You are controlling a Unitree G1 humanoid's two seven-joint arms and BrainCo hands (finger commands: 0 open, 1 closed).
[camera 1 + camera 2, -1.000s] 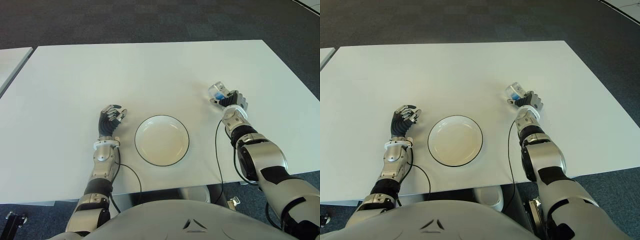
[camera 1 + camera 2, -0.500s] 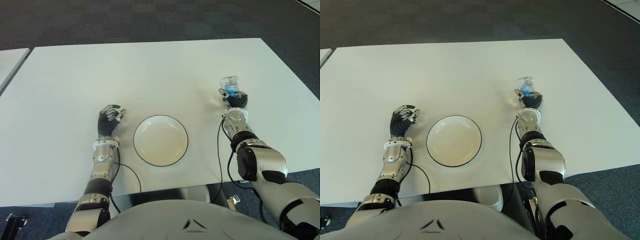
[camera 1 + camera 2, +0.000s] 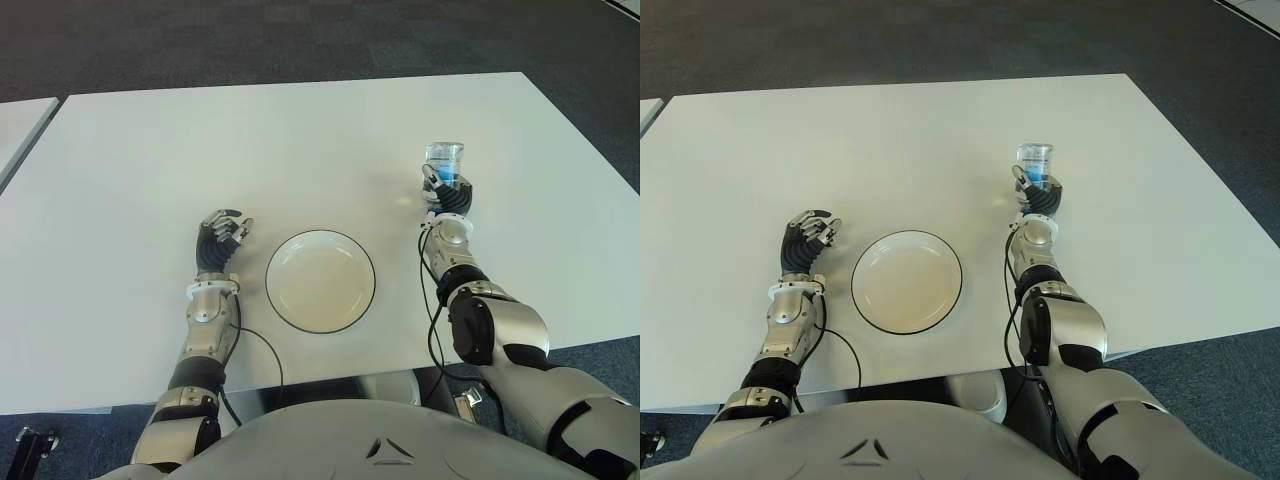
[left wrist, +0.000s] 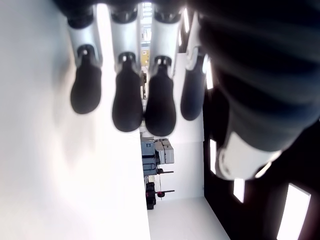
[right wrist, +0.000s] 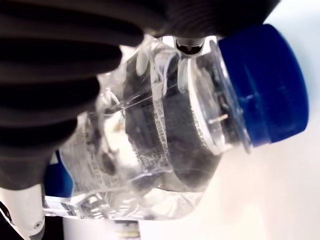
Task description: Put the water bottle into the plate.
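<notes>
**Bottle gripped above desk, right of plate**

The clear plastic water bottle with blue cap (image 5: 165, 125) is grasped by the right hand (image 3: 449, 196) toward the white desk's (image 3: 300, 140) right edge, apart from the black-rimmed white round plate (image 3: 320, 281). The left hand (image 3: 221, 240) is curled, holding nothing, left of the plate.

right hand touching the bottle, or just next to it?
Touching. The right wrist view shows the right hand with its dark fingers wrapped directly over the clear water bottle, no gap visible.

clear water bottle (image 5: 160, 145) with blue cap (image 5: 265, 90) in right hand's (image 5: 55, 85) dark fingers (image 5: 45, 70)
</notes>
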